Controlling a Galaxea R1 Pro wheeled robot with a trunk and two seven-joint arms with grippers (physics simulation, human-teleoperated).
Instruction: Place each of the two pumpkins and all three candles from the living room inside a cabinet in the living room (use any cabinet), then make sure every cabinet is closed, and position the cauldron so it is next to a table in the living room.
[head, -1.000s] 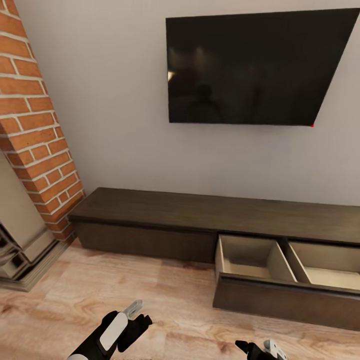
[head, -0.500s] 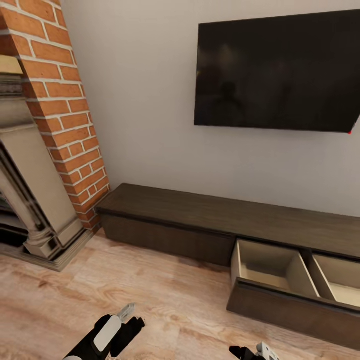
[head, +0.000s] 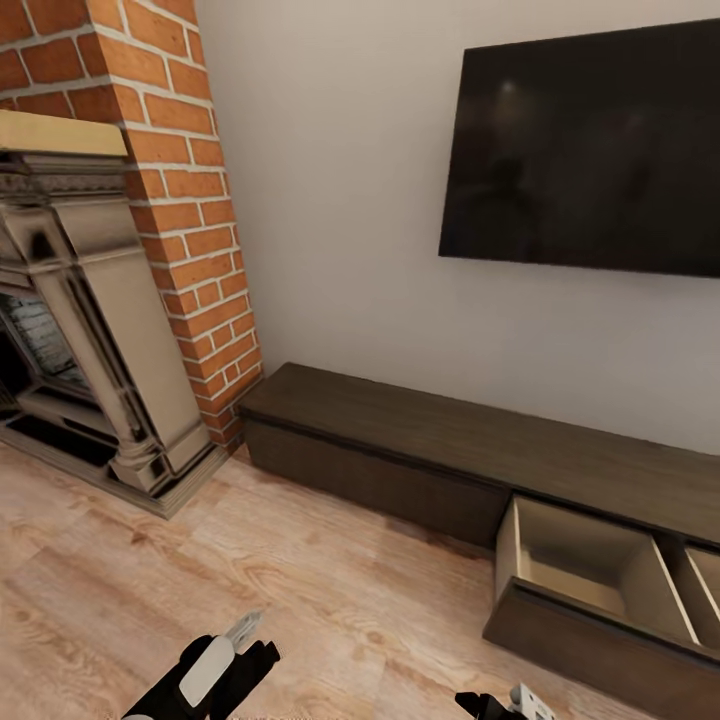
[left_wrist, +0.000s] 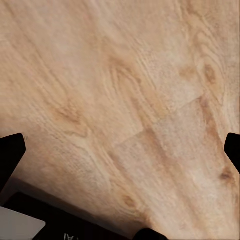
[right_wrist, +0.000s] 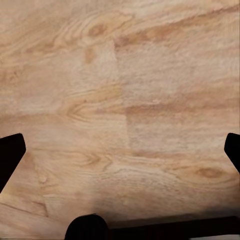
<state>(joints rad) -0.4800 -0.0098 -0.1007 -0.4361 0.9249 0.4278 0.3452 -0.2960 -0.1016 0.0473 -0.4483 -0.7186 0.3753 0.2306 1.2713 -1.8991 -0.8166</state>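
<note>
**Two empty grippers, one drawer left hanging open**

From the head view, the cabinet (head: 420, 450) runs along the wall under the TV (head: 590, 150), with its drawer (head: 590, 580) pulled out and bare inside, presumably waiting to be loaded. No pumpkins, candles or cauldron around. The left gripper (head: 245, 640) and right gripper (head: 505, 703) hang low, tucked in for driving I'd guess.

Left wrist view: fingers (left_wrist: 11, 152) spread wide, just floor (left_wrist: 120, 100) between them.

Right wrist view: same deal, fingers (right_wrist: 11, 150) apart, holding nothing.
</note>
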